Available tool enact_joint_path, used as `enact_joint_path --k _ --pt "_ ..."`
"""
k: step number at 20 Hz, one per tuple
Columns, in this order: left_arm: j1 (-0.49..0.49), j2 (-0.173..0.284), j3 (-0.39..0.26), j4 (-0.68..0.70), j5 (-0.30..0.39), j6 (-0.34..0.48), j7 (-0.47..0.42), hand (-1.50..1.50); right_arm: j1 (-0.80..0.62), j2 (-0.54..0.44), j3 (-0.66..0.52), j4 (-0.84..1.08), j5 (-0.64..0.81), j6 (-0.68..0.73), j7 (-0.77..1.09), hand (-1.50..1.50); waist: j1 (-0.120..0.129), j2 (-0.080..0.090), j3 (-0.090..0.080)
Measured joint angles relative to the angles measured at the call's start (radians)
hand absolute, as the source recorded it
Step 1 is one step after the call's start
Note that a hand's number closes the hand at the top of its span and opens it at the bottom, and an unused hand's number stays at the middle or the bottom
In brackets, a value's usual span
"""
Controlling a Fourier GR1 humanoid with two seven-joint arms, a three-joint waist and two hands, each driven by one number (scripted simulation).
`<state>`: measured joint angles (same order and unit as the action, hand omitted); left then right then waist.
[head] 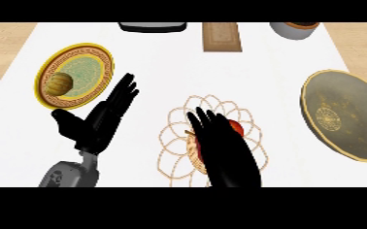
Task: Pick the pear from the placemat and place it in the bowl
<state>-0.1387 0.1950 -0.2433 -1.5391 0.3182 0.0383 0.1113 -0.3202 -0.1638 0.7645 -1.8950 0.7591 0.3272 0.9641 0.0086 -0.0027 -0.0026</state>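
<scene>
Hovering over the pear (235, 126), right hand (222, 150) seemingly outstretched.

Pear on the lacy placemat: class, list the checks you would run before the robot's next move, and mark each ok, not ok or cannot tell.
1. Red and yellow pear on the beige lacy placemat: ok.
2. Black right hand over the pear: ok.
3. Right hand closed round the pear: not ok, fingers straight.
4. Large olive bowl at the right holds nothing: ok.
5. Black left hand open, clear of the placemat: ok.
6. Yellow-rimmed plate with the small round fruit, away from the route to the bowl: ok.
</scene>
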Motion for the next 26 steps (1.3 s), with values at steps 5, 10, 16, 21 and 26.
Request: enact_joint_path --k 5,10,16,21,26 --pt "0.002 0.003 0.013 -0.012 0.000 -0.009 0.007 0.00 -0.048 0.090 -0.043 0.099 -0.001 0.054 0.045 -1.50 -0.001 0.002 0.001" --pt "-0.006 -0.012 0.012 -0.008 -0.015 -0.003 0.017 0.00 -0.052 0.111 -0.074 0.177 0.002 0.089 0.045 -1.50 -0.005 0.002 0.002" --pt "-0.003 -0.032 0.007 -0.017 -0.033 0.001 0.020 0.00 -0.029 0.132 -0.080 0.230 0.015 0.126 0.046 -1.50 -0.007 0.002 0.002" --pt "0.027 -0.027 0.023 -0.034 -0.033 -0.024 0.017 0.00 -0.001 0.140 -0.067 0.255 0.062 0.140 0.021 -1.50 -0.006 0.002 0.002" --pt "0.016 -0.034 0.046 -0.020 -0.038 -0.045 0.020 0.00 -0.004 0.150 -0.059 0.325 0.099 0.124 0.005 -1.50 -0.006 0.002 0.003"
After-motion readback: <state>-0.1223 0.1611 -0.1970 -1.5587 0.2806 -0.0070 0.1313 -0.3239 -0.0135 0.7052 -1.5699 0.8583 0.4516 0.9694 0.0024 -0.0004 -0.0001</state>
